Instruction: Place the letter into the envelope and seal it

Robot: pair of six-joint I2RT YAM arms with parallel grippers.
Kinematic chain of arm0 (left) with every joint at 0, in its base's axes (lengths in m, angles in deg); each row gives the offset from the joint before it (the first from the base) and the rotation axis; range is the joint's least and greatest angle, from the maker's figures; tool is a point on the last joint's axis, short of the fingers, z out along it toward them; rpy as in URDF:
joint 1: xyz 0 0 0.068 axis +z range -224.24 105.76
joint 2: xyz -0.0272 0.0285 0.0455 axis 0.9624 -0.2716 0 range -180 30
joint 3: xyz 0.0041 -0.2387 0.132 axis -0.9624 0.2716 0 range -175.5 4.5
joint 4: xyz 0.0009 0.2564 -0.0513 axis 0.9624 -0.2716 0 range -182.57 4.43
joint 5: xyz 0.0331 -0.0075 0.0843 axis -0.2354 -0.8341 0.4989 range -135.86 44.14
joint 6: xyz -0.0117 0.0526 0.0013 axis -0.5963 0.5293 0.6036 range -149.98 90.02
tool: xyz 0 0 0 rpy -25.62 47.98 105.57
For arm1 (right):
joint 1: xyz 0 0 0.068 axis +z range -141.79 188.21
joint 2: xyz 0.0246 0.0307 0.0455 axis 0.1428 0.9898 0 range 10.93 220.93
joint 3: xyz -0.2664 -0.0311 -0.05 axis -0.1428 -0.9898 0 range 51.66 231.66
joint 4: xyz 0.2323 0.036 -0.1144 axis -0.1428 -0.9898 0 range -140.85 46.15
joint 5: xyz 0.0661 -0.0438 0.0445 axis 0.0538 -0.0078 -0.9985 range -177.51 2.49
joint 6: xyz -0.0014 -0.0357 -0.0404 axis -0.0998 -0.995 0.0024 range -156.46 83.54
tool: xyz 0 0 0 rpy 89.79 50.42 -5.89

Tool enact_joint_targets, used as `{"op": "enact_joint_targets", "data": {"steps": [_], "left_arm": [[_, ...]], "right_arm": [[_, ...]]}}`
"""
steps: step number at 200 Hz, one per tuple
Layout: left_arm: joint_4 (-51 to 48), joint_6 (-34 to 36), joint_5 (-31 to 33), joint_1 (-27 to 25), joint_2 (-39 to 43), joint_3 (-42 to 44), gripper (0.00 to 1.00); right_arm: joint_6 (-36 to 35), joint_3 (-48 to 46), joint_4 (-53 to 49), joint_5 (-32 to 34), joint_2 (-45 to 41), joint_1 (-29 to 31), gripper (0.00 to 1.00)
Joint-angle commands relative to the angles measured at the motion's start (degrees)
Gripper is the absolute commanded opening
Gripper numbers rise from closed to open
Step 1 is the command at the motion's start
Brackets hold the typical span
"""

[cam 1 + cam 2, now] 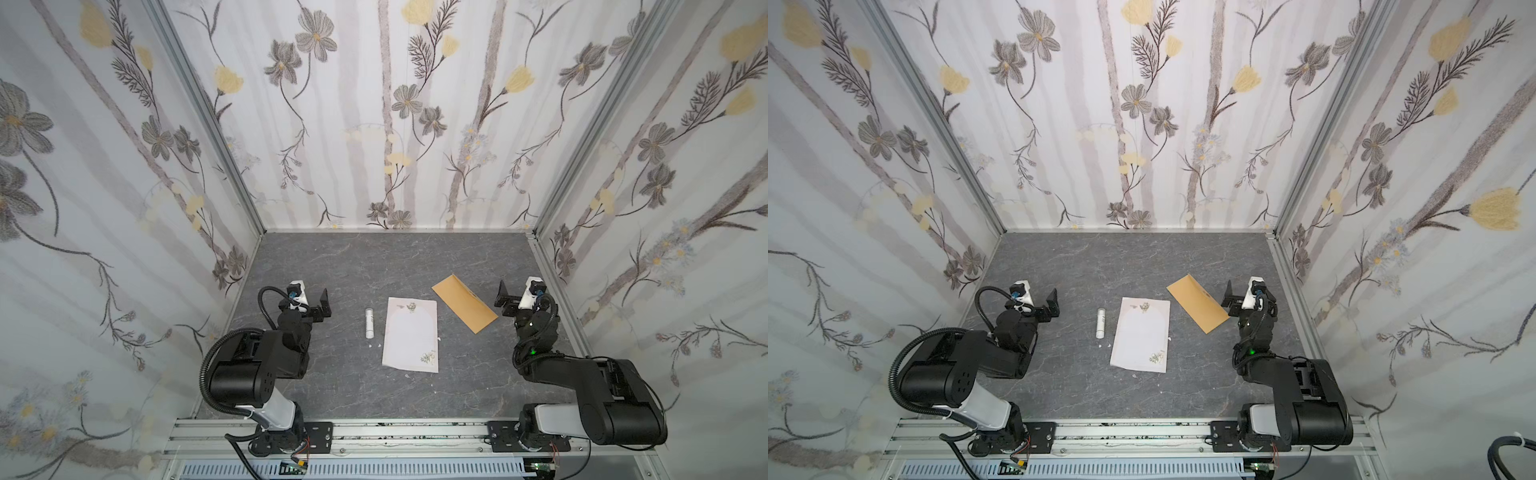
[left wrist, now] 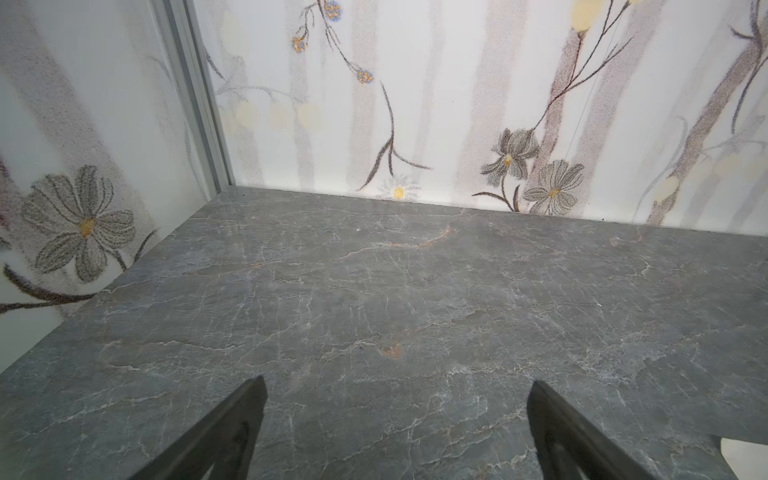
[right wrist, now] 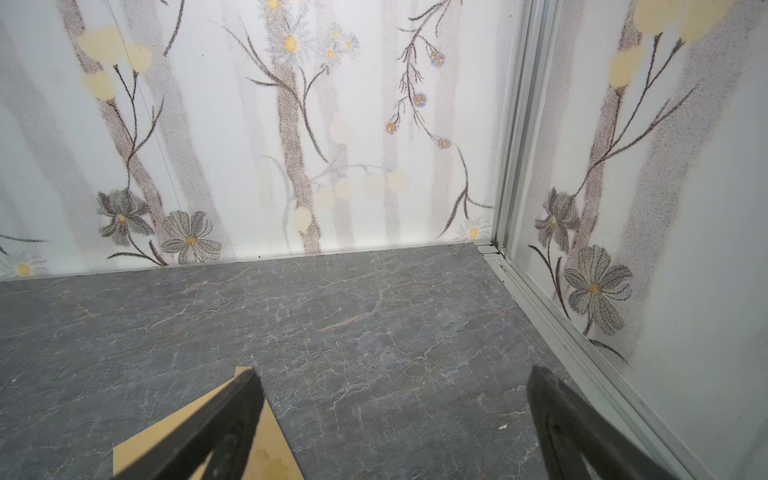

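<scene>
Letter (image 1: 410, 334) lies flat in the middle of the worktop (image 1: 374, 257). The brown envelope (image 1: 464, 303) sits just beside it at a slant, and a small white tube (image 1: 368, 323) is near its other side. The left hand (image 1: 322, 306) and the right hand (image 1: 505, 300) are both spread wide and hold nothing. The right one is close to the envelope's edge. I think the paper could be hard to pick up, since it is thin and flat, and fingers might slip on it or crumple it. It also looks wider than the narrow envelope, so it may not go in unless it is folded. The envelope is light and might slide away when the paper is pushed in. The tube might roll if bumped. In both top views I cannot see the envelope's flap, or tell if it is open. In the right wrist view a finger (image 3: 232, 419) covers part of the envelope, and a yellow patch (image 3: 270, 459) there is blurry. In the left wrist view a pale corner (image 2: 744, 451) is cut off, and I cannot tell what it is.
</scene>
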Motion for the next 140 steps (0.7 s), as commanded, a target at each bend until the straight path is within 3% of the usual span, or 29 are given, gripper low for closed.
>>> {"op": "enact_joint_targets", "data": {"steps": [1,66,86,140], "left_arm": [[1.9,-0.2,-0.4,0.1,0.0,-0.3,1.00],[1.9,-0.2,-0.4,0.0,0.0,-0.4,1.00],[0.7,-2.8,6.6,0.1,-0.1,-1.2,1.00],[0.8,-3.0,6.9,0.1,-0.1,-1.2,1.00]], "right_arm": [[-0.2,0.2,2.2,-0.7,-0.1,0.0,1.00],[-0.2,0.2,2.2,-0.7,-0.1,0.0,1.00],[-0.2,0.2,2.3,-0.7,-0.1,0.0,1.00],[-0.2,0.3,1.9,-0.7,0.0,0.0,1.00]]}}
